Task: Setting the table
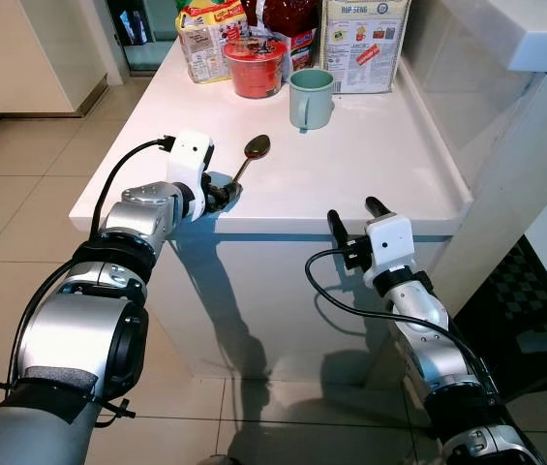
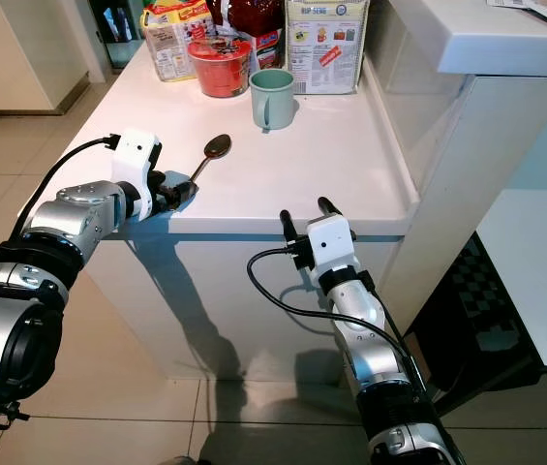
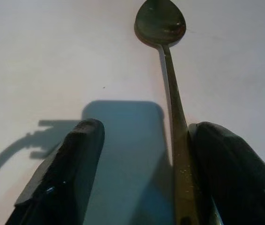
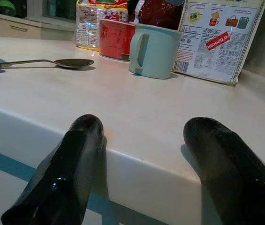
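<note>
Where end effector [image 3: 141, 173] straddles: spoon [image 3: 167, 75] handle.

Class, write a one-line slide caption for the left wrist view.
Open left pincer straddling a spoon handle on the white counter.

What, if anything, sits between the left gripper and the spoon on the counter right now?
Nothing visible. The left gripper is already at the spoon: its open fingers straddle the handle end, which lies against one finger, while the bowl points toward the mug. The right gripper waits at the counter edge.
</note>
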Controlling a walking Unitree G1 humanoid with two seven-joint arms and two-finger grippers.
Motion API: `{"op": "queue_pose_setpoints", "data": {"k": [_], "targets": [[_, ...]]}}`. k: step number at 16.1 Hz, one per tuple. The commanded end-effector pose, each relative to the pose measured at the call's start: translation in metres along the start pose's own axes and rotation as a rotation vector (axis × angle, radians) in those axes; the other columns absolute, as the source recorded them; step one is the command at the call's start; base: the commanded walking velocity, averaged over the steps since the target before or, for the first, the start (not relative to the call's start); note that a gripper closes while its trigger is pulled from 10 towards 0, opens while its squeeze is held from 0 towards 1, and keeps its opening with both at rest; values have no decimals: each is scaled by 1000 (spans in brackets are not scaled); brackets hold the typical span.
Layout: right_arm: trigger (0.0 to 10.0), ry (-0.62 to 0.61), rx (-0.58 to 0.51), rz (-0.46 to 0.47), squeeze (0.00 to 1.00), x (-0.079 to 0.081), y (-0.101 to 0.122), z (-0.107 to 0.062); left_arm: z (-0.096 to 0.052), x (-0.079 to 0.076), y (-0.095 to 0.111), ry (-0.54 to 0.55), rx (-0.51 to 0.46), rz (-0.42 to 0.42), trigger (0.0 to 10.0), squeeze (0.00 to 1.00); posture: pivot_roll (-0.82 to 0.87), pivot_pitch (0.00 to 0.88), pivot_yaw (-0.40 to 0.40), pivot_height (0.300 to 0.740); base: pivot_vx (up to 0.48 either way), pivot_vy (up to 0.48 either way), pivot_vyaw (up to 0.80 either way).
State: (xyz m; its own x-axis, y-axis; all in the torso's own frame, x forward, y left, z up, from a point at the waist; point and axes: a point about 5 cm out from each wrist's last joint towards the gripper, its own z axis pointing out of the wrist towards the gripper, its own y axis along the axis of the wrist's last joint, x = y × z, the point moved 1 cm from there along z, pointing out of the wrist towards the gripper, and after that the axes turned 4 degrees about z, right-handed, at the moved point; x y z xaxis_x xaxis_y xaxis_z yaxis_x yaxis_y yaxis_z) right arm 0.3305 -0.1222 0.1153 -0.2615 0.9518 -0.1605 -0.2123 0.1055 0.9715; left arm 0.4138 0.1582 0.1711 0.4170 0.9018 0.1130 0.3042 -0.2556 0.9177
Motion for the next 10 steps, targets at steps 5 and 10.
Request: {"op": "queue_pose_setpoints", "data": {"k": [5,10], "targets": [[10000,19,14,0,0,4,-2,-2,-1,-4,-43,-31,139,-28,0,0,24,97,80,740,0,0,0],[10000,23,16,-4,0,3,-2,-2,-2,-2,-46,-20,132,-36,0,0,23,92,73,740,0,0,0]]}}
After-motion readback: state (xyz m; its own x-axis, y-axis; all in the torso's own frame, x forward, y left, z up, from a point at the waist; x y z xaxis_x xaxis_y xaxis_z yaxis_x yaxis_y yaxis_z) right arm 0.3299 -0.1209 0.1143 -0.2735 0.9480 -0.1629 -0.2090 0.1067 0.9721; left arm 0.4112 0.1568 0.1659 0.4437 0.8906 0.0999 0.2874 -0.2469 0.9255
